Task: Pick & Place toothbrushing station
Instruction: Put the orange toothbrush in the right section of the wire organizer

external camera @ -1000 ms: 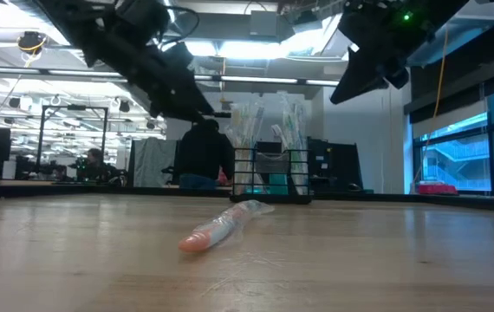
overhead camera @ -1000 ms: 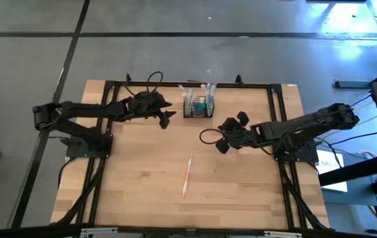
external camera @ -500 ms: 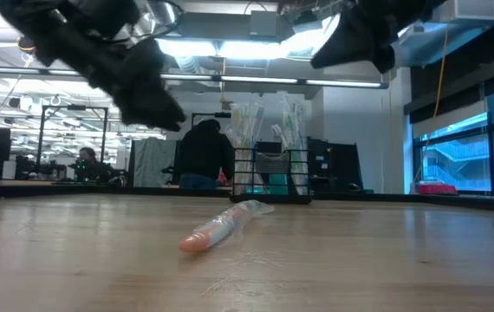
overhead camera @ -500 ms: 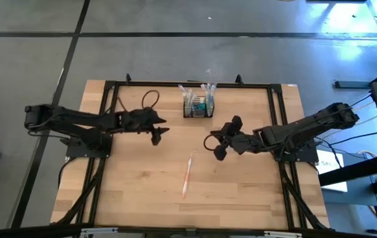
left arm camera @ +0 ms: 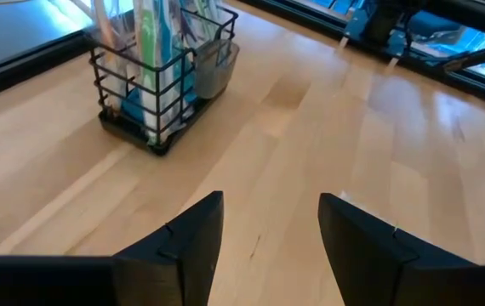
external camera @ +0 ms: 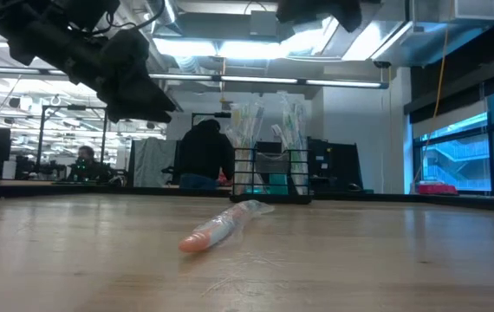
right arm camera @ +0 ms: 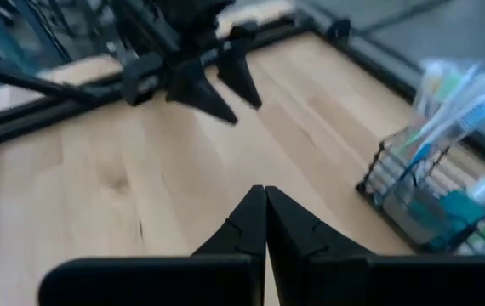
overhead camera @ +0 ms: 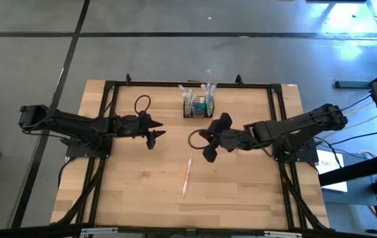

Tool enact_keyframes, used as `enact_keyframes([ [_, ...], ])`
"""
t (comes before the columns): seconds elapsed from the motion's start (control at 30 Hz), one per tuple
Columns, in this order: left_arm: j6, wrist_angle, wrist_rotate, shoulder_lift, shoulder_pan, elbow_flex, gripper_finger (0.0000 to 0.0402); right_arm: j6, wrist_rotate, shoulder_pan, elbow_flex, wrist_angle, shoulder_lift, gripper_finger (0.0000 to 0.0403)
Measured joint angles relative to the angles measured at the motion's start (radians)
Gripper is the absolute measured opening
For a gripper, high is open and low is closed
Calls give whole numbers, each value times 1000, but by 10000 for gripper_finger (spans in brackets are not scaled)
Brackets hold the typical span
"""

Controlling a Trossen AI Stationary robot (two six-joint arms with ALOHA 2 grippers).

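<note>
Here the right claw [overhead camera: 206, 153] hangs over mid-desk, fingers pressed tight together with nothing between them, as its own wrist view shows. It sits high above the desk, a little beyond the upper end of the loose wrapped brush [overhead camera: 186, 175], which lies flat on the bare wood, well apart from everything else. My guess: the claw is lining up on that brush, and the pinched fingers would have to part before any pick. Left claw [overhead camera: 154, 135] hovers off the desk on the other side, fingers spread with a clear gap, holding nothing; it points across toward the caddy. The caddy [overhead camera: 198, 106] stands upright at the far edge of the desk [overhead camera: 129, 192], midway between the two arms, clear of both claws. In the left wrist view the caddy [left arm camera: 159, 81] carries upright brushes and a teal tube, so the mesh sides keep them standing. Level view: the brush [external camera: 223, 226] lies in front, the caddy [external camera: 270, 176] behind it, neither touched. A person sits in the room beyond, not at the desk. Likely risk: the thin wrapper sliding under a fingertip pinch.
</note>
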State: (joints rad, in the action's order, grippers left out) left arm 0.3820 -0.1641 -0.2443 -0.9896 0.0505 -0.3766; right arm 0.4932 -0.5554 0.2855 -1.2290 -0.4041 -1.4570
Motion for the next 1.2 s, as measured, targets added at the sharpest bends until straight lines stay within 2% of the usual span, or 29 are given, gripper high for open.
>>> enact_keyframes([
  [0.13, -31, 2, 0, 1, 1, 0, 187, 111, 83, -5, -142, -167, -93, 9],
  [0.27, -53, 2, -1, 1, 4, 0, 187, 233, 199, -4, -225, -246, -178, 9],
  [0.47, -55, 2, -1, 0, 4, 0, 189, 457, 341, -4, -250, -246, -256, 9],
  [0.6, -55, 3, 4, 0, 1, 0, 187, 594, 355, -4, -250, -249, -278, 9],
  [0.7, -54, 11, 23, 0, -6, 0, 188, 633, 365, -4, -250, -254, -289, 17],
  [0.83, -53, 11, 33, 0, -19, 0, 188, 694, 365, -5, -250, -272, -309, 48],
  [1.07, -52, 12, 33, 0, -45, 0, 188, 888, 391, -5, -250, -279, -370, 142],
  [1.2, -52, 12, 33, 0, -58, 0, 189, 938, 423, -6, -251, -277, -411, 187],
])
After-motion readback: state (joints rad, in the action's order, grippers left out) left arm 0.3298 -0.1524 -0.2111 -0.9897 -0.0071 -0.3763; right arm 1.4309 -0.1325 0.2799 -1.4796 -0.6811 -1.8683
